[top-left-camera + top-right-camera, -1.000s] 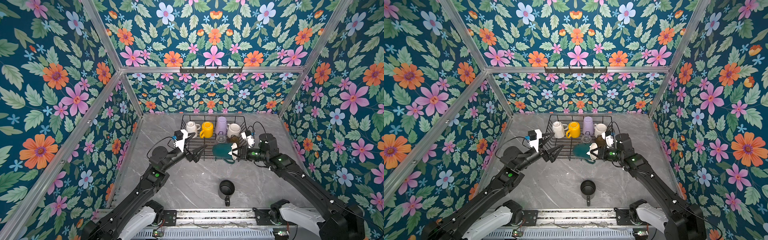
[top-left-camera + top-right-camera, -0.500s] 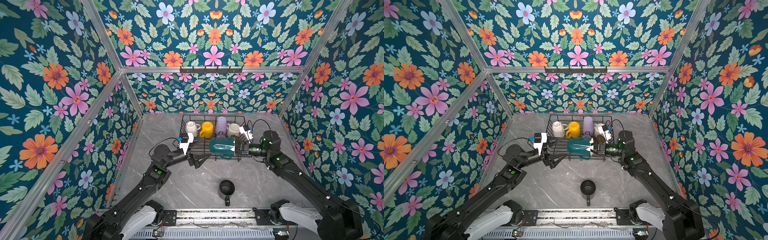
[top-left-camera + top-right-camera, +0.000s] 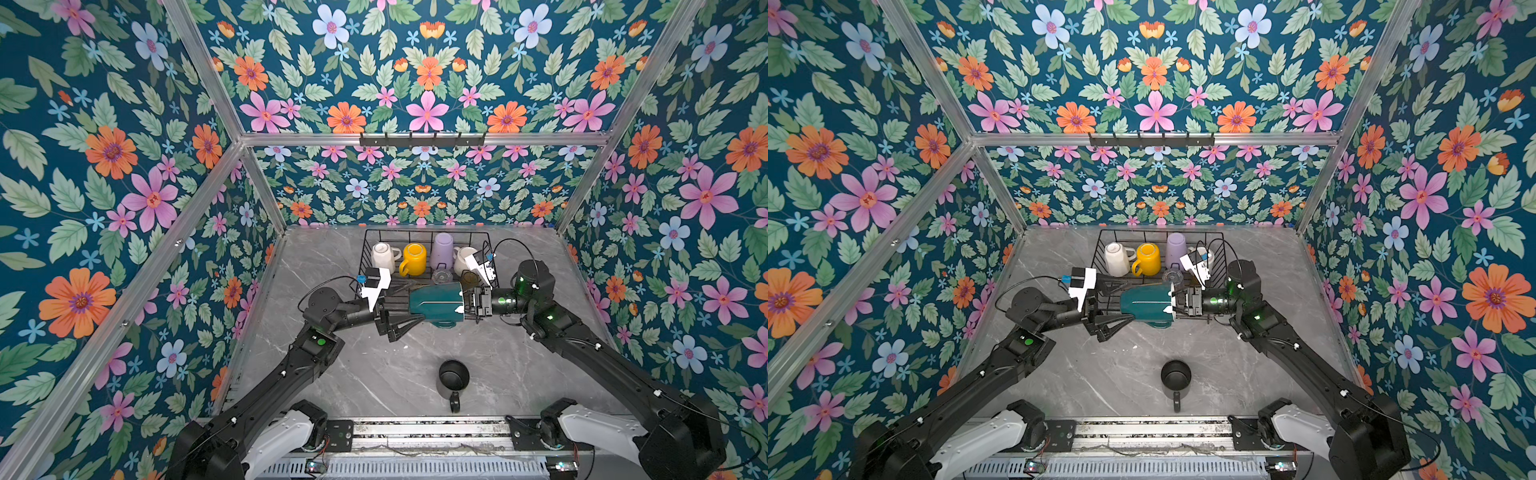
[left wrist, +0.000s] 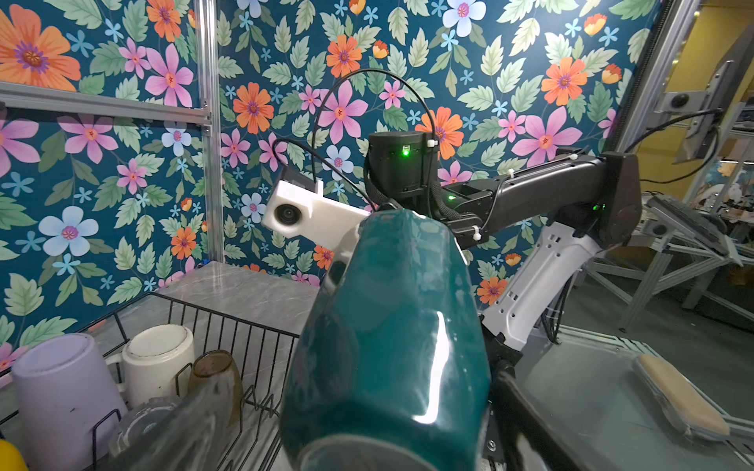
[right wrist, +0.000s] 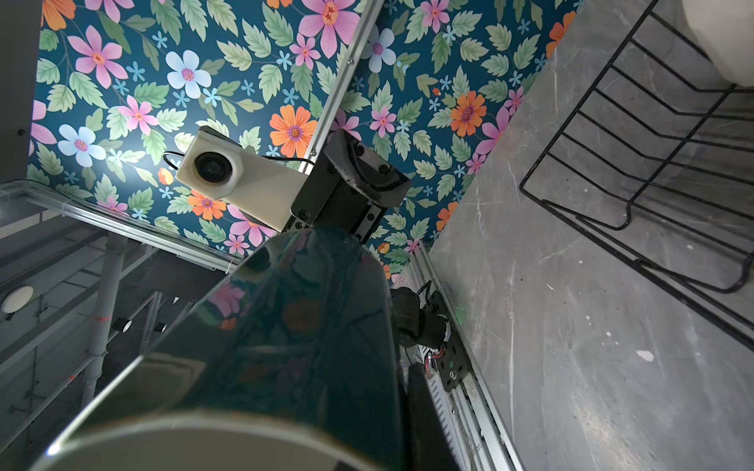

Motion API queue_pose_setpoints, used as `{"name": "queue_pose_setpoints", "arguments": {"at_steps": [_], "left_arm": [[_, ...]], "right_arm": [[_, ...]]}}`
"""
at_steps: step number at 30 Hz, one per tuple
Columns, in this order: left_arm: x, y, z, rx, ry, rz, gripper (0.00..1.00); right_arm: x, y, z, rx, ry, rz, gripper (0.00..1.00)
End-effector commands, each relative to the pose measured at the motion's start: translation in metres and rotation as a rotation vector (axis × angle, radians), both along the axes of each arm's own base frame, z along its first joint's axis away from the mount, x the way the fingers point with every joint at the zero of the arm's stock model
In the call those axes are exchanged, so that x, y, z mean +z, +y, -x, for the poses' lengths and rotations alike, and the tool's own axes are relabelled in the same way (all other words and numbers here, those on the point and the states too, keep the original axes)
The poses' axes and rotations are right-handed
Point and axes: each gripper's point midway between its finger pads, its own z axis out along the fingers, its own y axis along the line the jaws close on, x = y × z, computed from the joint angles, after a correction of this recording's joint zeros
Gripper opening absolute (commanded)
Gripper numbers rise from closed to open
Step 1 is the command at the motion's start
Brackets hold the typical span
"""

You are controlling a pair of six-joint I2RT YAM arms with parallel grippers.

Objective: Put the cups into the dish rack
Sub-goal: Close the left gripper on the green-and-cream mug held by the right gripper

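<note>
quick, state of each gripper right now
left gripper: open, jaws either side of the green mug
right gripper: shut on the green mug's rim

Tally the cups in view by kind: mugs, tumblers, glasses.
Mugs: 5 (white mug beside yellow, yellow mug, white mug beside lavender, dark green mug, black mug)
Tumblers: 1 (lavender tumbler)
Glasses: 2 (clear glass, olive-amber glass)
Total: 8

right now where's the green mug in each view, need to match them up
In a top view: green mug on its side at centre, at the near edge of the rack.
In a top view: same spot, centre.
Left wrist: close up, filling the foreground.
Right wrist: close up, dark and glossy, in the foreground.
Shared landmark: the black wire rack, near the mug in all four views.
</note>
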Motion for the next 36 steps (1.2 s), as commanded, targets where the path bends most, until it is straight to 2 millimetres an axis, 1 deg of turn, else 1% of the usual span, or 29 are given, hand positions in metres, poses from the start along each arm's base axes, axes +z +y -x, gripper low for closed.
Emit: {"name": "queue_pose_setpoints", "arguments": {"at_steps": [1,13,27,36], "left_arm": [[0.007,0.000,0.005,-0.029,-0.024,0.022,1.00],[0.007,-0.002,0.010,-0.064,-0.024,0.017,1.00],[0.008,-0.004,0.012,-0.100,-0.015,0.023,0.99],[0.005,-0.007,0.013,-0.138,0.005,0.009,0.95]], "right_arm": [[0.017,0.003,0.004,0.034,-0.093,-0.043,0.00],[0.018,0.016,0.002,0.065,-0.098,-0.051,0.00],[0.018,0.035,0.002,0.118,-0.103,-0.057,0.00],[0.019,0.046,0.002,0.146,-0.102,-0.072,0.00]]}}
